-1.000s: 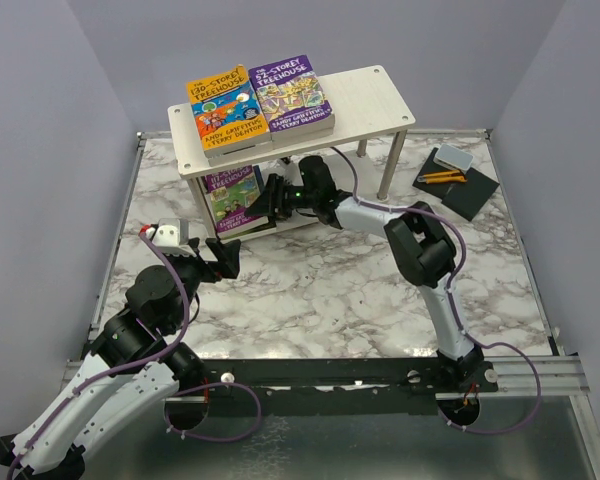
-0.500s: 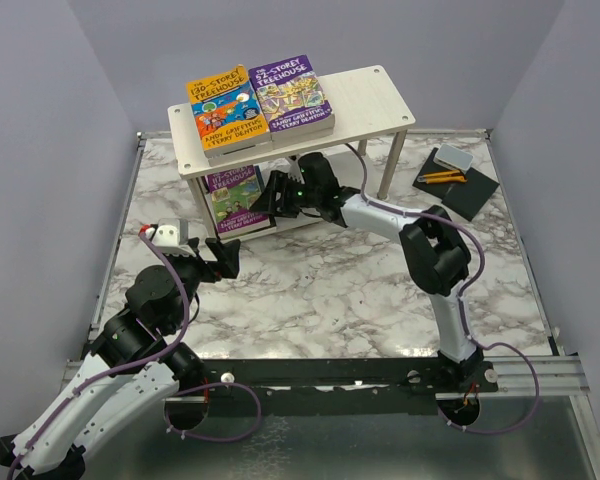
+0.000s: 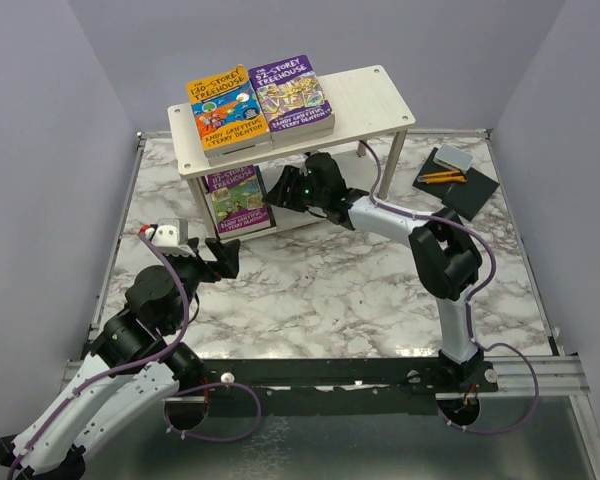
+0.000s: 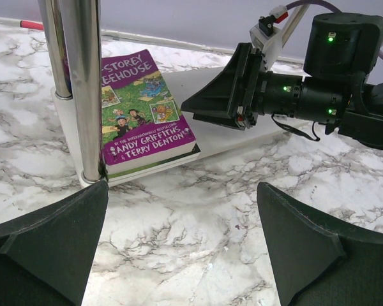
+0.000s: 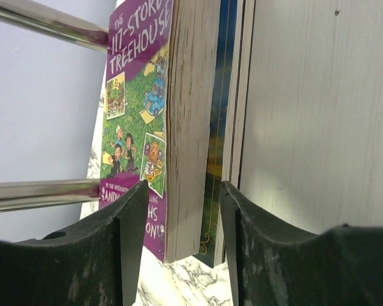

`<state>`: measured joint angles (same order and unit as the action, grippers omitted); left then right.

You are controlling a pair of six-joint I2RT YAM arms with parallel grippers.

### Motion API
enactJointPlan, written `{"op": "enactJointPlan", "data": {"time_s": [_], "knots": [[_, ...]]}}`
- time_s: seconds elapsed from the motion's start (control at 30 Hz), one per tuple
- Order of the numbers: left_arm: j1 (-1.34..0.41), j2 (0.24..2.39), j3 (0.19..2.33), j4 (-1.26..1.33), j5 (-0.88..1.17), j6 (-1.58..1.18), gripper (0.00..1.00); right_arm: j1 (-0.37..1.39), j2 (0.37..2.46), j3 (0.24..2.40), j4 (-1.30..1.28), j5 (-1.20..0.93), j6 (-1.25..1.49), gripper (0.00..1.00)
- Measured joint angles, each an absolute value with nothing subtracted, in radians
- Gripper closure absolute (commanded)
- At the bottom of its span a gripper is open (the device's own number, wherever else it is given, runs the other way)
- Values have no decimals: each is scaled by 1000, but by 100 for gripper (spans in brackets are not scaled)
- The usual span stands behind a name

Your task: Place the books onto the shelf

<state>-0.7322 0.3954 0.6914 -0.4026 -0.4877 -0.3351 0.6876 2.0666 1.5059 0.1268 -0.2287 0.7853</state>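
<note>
Books on the shelf, lower tier, sit right at the tips of the right gripper, jaws part-open and empty just short of the purple one's edge, so a crooked shove could skew the stack.

orange book, purple book; whitish shelf; marbled table

The left arm and right arm are being seen clad in pale grey shells between bulky black joints; purple cables are being carried in loops along each; small green lights are being shown on the right wrist; a white, red-tipped block is being worn on the left wrist; the left gripper is being shown with matte black wedge fingers.
</note>
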Motion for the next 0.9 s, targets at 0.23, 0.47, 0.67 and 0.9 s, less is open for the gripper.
{"op": "enactJointPlan", "data": {"time_s": [0.23, 0.47, 0.67, 0.9], "knots": [[-732, 391, 691, -402, -488, -335, 1, 688, 2070, 1546, 144, -213, 785, 59], [-732, 391, 691, -403, -488, -335, 1, 688, 2141, 1645, 161, -214, 787, 63], [-732, 391, 691, -403, -488, -335, 1, 687, 2179, 1681, 163, -219, 793, 66], [-732, 391, 691, -402, -488, -335, 1, 688, 2213, 1697, 163, -227, 794, 67]]}}
